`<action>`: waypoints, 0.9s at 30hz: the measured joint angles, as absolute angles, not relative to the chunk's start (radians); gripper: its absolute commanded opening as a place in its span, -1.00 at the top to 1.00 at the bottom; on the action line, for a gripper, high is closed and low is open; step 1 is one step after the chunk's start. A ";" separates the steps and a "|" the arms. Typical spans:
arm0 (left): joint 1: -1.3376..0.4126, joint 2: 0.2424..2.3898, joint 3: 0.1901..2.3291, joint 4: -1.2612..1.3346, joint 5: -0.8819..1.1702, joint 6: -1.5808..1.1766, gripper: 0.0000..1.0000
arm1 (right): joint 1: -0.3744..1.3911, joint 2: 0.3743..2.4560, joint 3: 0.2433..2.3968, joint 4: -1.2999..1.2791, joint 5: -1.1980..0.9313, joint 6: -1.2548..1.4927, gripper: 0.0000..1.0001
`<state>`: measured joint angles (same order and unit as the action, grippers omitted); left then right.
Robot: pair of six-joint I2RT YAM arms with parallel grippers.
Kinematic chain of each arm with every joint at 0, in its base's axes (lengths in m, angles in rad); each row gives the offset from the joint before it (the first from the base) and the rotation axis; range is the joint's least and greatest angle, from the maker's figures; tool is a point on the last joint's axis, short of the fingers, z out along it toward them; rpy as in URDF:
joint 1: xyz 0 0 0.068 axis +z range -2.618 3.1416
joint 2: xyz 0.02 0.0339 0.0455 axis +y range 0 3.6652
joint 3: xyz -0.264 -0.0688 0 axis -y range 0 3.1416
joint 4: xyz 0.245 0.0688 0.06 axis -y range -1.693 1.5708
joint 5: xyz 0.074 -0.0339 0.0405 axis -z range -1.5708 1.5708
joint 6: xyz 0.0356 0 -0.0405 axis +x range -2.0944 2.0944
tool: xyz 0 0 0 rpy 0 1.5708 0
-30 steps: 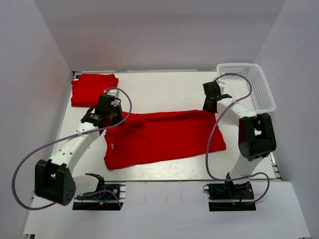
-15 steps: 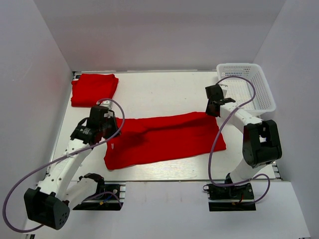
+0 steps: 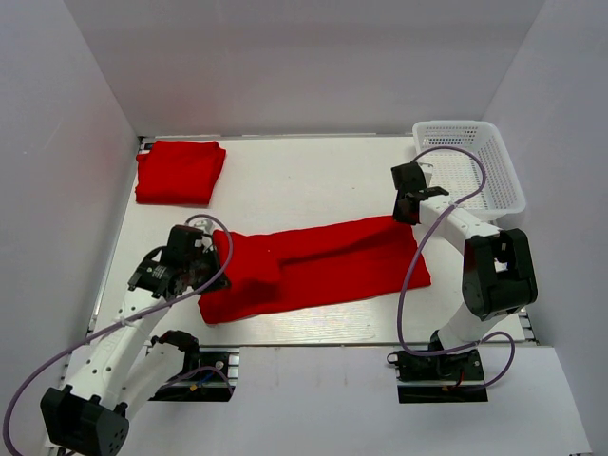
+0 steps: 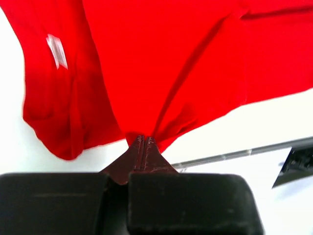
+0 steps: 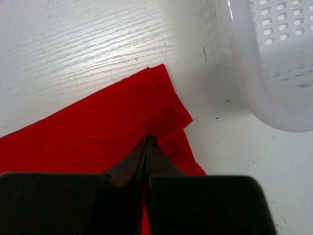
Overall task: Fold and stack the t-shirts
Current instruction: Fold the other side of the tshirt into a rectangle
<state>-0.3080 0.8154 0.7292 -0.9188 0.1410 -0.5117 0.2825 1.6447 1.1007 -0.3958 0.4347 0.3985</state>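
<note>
Shirt (image 3: 323, 261): red, a long band across the table's (image 3: 313, 171) centre, its left end doubled over and rumpled.
Folded shirt (image 3: 179, 171): red, square, far left corner.
Table: white, bare between the two shirts.
Basket (image 3: 470, 161): white, far right, near the band's corner.
Left gripper (image 4: 144, 142): jaws pinching the shirt's far left corner, arm low.
Right gripper (image 5: 147, 142): jaws pinching its far right corner, elbow bent.

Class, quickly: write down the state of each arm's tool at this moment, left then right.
Left tool: closed, pinching the left end of the red t-shirt.
Right tool: closed, pinching the same shirt's far right corner.
</note>
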 measured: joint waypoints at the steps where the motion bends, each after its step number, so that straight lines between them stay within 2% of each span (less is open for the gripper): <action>1: -0.308 0.809 0.715 -0.924 0.149 -0.513 1.00 | 0.282 1.645 1.100 -0.396 0.434 0.398 1.00; 8: -0.308 0.785 0.615 -0.982 0.219 -0.530 1.00 | 0.282 1.645 1.077 -0.402 0.427 0.406 1.00; 9: -0.308 0.785 0.610 -0.997 0.224 -0.532 0.93 | 0.282 1.645 1.070 -0.402 0.426 0.410 1.00; 10: -0.308 0.785 0.609 -1.008 0.226 -0.533 0.72 | 0.282 1.645 1.066 -0.403 0.424 0.411 0.96; 12: -0.308 0.784 0.609 -1.021 0.228 -0.534 0.21 | 0.282 1.650 1.061 -0.414 0.422 0.417 0.64; 13: -0.308 0.785 0.611 -1.029 0.228 -0.536 -0.28 | 0.282 1.652 1.060 -0.416 0.423 0.424 0.54; 14: -0.308 0.790 0.613 -1.040 0.226 -0.539 -0.60 | 0.282 1.654 1.056 -0.418 0.424 0.423 0.37; 15: -0.308 0.796 0.616 -1.050 0.224 -0.537 -0.86 | 0.282 1.654 1.055 -0.422 0.424 0.429 0.03; 16: -0.309 0.804 0.622 -1.064 0.219 -0.537 -0.99 | 0.281 1.655 1.052 -0.426 0.427 0.438 -0.18; 18: -0.309 0.822 0.647 -1.094 0.211 -0.536 -1.00 | 0.281 1.656 1.050 -0.443 0.435 0.442 -0.45; 19: -0.309 0.832 0.665 -1.108 0.202 -0.538 -1.00 | 0.281 1.656 1.050 -0.450 0.438 0.444 -0.81; 26: -0.310 0.933 0.818 -1.071 0.144 -0.512 -1.00 | 0.282 1.595 1.048 -0.472 0.394 0.411 -0.81; 27: -0.310 0.958 0.823 -1.052 0.133 -0.509 -0.91 | 0.283 1.576 1.048 -0.471 0.371 0.403 -0.81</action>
